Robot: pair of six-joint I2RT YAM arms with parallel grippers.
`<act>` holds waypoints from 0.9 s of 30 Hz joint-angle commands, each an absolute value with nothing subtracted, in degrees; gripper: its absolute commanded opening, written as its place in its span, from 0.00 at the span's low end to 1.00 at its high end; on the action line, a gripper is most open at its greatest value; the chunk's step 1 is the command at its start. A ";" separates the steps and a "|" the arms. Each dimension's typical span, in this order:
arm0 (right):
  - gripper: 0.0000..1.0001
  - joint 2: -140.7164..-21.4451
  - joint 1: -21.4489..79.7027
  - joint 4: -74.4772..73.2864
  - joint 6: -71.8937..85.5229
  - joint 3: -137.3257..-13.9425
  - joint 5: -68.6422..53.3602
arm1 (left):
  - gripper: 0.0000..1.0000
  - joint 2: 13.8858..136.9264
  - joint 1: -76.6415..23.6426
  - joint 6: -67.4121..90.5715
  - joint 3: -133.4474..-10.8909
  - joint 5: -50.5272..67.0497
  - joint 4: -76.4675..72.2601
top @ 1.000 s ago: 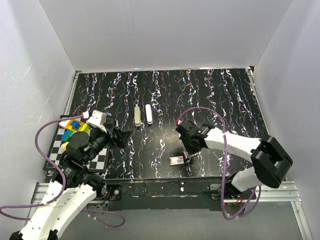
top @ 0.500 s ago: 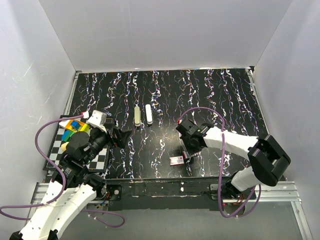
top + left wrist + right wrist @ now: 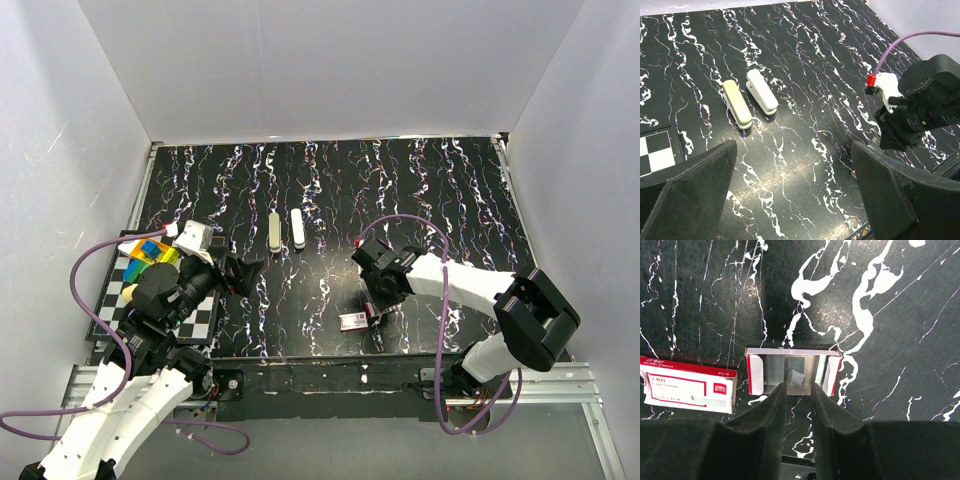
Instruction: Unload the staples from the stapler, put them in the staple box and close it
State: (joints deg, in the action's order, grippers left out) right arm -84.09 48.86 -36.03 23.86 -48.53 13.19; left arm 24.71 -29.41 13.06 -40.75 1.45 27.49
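Running between plain white walls (image 3: 330, 60), the black, white-veined counter (image 3: 420, 190) carries a beige stapler (image 3: 274, 232) and a white stapler (image 3: 297, 228) lying side by side near its middle. The left end effector (image 3: 794, 150) hovers on their near-left side with its jaws wide apart. The right end effector (image 3: 799, 390), well away to their right by the near edge, stands over an open staple tray (image 3: 756, 374), jaws narrowly apart around a short staple strip (image 3: 797, 377); whether they pinch it cannot be told.

The right gripper (image 3: 799, 388) has parted its jaws a little above the open staple tray (image 3: 755, 371), its arm almost still.
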 commanded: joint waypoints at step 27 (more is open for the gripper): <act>0.08 -81.12 48.08 -37.09 23.73 -51.15 15.74 | 0.98 24.87 -29.09 12.92 -40.78 0.97 27.86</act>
